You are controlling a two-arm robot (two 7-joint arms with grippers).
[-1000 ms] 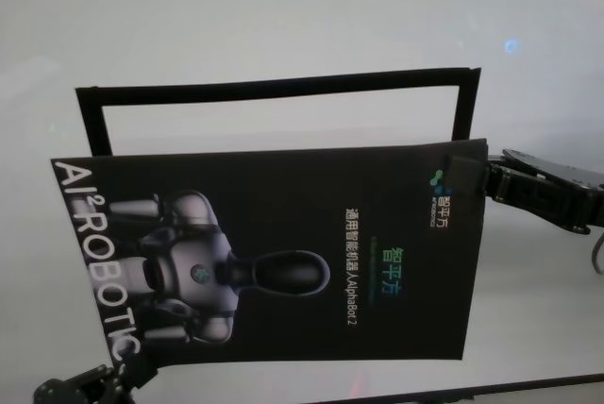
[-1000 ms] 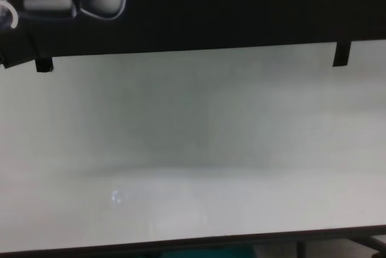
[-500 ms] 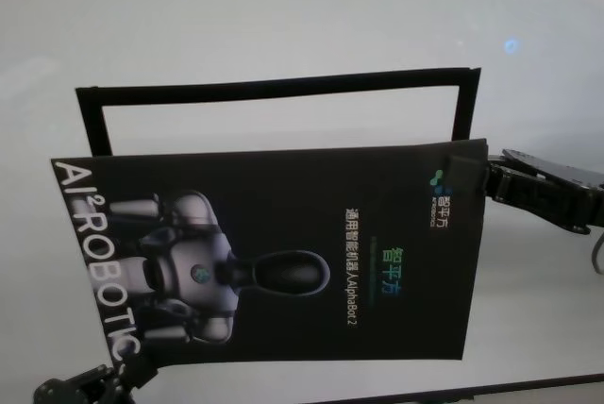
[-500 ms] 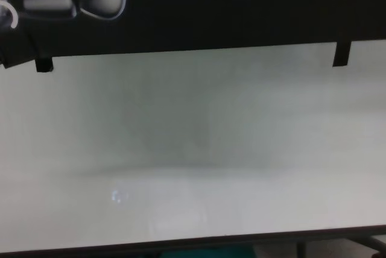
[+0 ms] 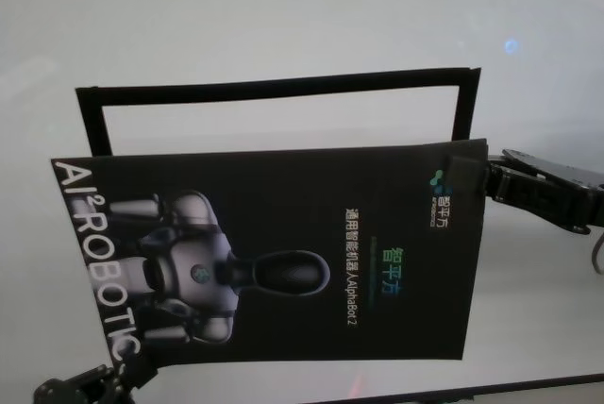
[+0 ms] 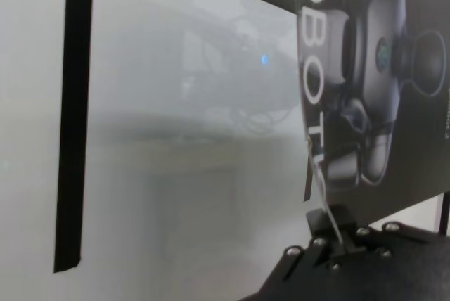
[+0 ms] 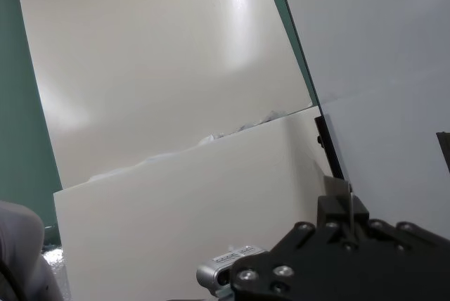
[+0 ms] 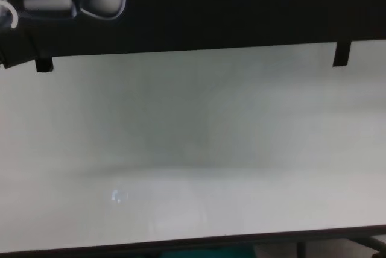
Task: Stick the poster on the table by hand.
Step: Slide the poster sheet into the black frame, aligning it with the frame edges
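Black and glossy, one poster hangs above your white desk, held between two grippers. Your left gripper pinches the poster's near left corner, its fingers closed on the sheet's thin edge, as the left wrist view shows. Your right gripper clamps the far right corner likewise. Behind the poster you have one black tape frame stuck on the desk, three sides visible.

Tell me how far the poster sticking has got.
Done: both grippers, left and right, grip the poster at opposite corners. In hand: it hangs above the table, overlapping the black tape frame. Left: laying it inside the frame and pressing it flat.
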